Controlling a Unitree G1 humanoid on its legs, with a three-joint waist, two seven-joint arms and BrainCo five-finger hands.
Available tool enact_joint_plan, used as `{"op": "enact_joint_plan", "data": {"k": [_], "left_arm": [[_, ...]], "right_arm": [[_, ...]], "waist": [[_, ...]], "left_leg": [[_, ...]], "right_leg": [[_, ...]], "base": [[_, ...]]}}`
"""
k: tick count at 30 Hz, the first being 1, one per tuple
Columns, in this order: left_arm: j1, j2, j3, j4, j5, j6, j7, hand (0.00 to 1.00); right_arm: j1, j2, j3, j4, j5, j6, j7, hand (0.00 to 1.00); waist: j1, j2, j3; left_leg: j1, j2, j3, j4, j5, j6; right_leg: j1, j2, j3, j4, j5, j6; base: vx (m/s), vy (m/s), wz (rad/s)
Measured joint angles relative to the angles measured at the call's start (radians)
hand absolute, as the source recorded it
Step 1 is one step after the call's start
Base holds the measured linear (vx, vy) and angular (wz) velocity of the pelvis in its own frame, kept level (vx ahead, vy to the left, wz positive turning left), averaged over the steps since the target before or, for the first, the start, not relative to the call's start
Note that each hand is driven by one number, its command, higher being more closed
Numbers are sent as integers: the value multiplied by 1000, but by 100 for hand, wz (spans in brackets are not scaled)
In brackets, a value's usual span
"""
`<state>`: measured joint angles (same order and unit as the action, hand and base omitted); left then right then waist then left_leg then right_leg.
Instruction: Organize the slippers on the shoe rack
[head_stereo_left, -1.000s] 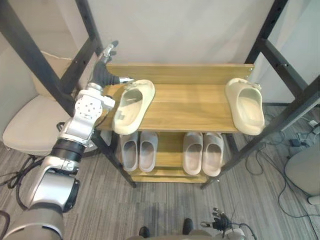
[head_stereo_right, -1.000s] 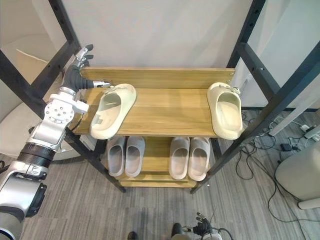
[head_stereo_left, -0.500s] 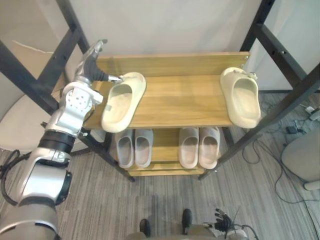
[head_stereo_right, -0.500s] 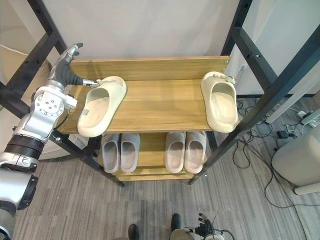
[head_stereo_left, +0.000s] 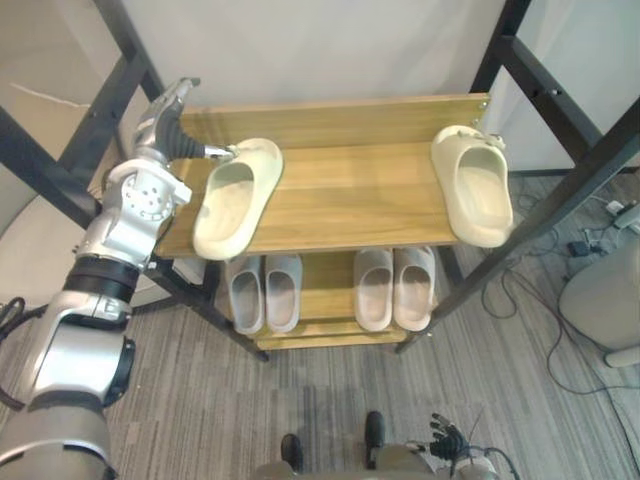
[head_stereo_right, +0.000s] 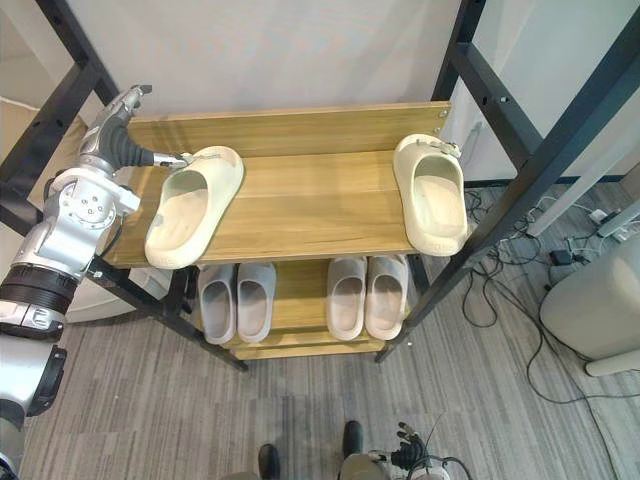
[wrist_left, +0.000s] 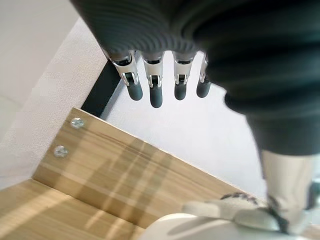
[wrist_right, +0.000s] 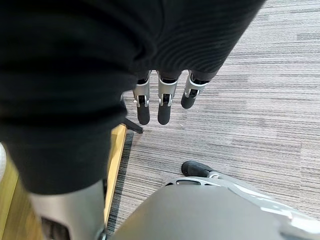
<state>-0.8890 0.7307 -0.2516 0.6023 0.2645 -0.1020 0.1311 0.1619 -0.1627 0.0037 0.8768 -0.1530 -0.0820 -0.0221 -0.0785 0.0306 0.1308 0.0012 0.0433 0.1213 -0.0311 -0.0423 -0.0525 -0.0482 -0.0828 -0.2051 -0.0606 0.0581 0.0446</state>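
Two cream slippers lie on the wooden shoe rack's top shelf (head_stereo_left: 350, 190). The left slipper (head_stereo_left: 234, 195) lies slanted and sticks out over the front edge. The right slipper (head_stereo_left: 472, 185) lies at the shelf's right end. My left hand (head_stereo_left: 168, 130) is at the shelf's back left corner, open, fingers (wrist_left: 155, 85) straight and its thumb against the left slipper's far end. My right hand (head_stereo_left: 445, 438) hangs low by the floor, open, fingers (wrist_right: 162, 102) relaxed, holding nothing.
Two pairs of grey slippers (head_stereo_left: 265, 292) (head_stereo_left: 392, 288) stand side by side on the lower shelf. Black metal frame bars (head_stereo_left: 560, 190) cross at both sides of the rack. A pale chair (head_stereo_left: 30, 250) is at the left; cables (head_stereo_right: 520, 290) lie on the floor at the right.
The whole picture has shifted, so the camera moved. The left hand keeps its place at the left slipper's far end; the slippers lie as before.
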Motion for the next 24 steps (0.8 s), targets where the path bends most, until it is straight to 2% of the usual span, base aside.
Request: {"op": "enact_joint_plan", "data": {"k": [10,17,24], "left_arm": [[58,0,43,-114,-93,-23,2,0],[100,0,49,-165,-101,-43,2,0],[133,-1,57,-198,-98,-45,-2,0]], "right_arm": [[2,-1,2,0,-4,-1,1,0],[5,-6,5,0,-6,-1,2,0],[5,-9,9,0,-6,-1,2,0]], "waist": [[-3,-1,1],[-3,-3,1],[-4,-3,1]], "left_leg": [[7,-1,-17,0,0,0],[22,-1,-27,-1,0,0],[25,-1,-31,-2,0,0]], "right_leg": [[19,0,-12,-5,0,0],[42,0,-27,-13,-1,-1],[47,0,-32,-15,-1,-1]], "base": [[2,-3,5],[-4,-6,4],[0,0,0]]}}
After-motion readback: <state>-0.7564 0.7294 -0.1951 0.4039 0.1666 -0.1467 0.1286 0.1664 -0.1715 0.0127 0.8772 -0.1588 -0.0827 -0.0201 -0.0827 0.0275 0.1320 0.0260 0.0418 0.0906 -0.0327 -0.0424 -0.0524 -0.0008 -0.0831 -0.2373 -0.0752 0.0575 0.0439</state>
